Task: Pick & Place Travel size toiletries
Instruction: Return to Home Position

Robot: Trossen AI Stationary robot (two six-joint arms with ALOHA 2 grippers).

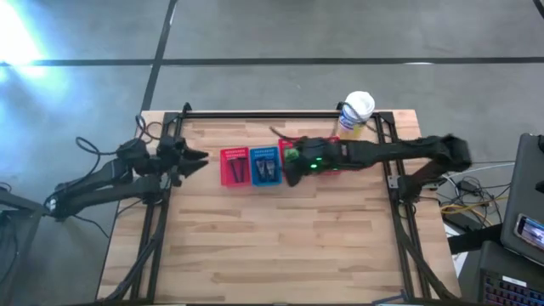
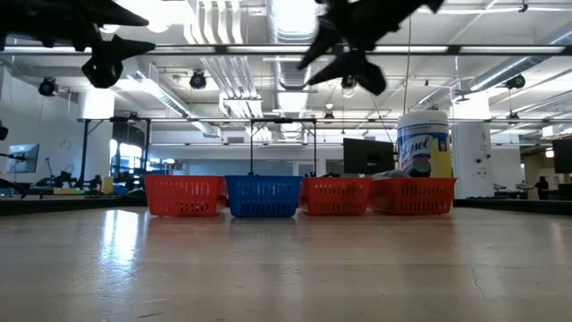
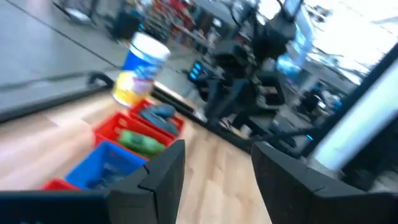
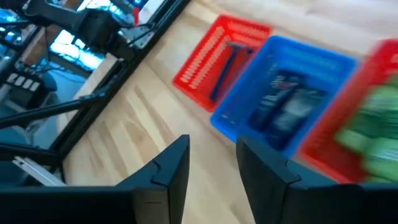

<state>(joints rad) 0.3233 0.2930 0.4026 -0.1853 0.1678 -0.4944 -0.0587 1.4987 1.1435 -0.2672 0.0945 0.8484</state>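
right hand [image 4: 211, 146] spread, empty, above table [image 1: 280, 246] | left hand [image 3: 217, 149] spread, empty, near table's left edge | razor [image 4: 227, 65] in red basket [image 4: 199, 68] | dark tubes [image 4: 283, 106] in blue basket [image 4: 323, 59] | green bottles [image 4: 373, 124] in neighbouring red basket [image 4: 382, 56]

Across the table's [image 1: 280, 246] rear, four baskets [image 2: 262, 199] side by side. Inside, left to right: razor [image 4: 225, 65], tubes [image 4: 283, 109], bottles [image 3: 142, 140], further bottles [image 3: 157, 113]. Behind the rightmost, canister [image 1: 357, 112].

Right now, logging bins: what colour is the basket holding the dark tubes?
Blue basket, clearest in the right wrist view.
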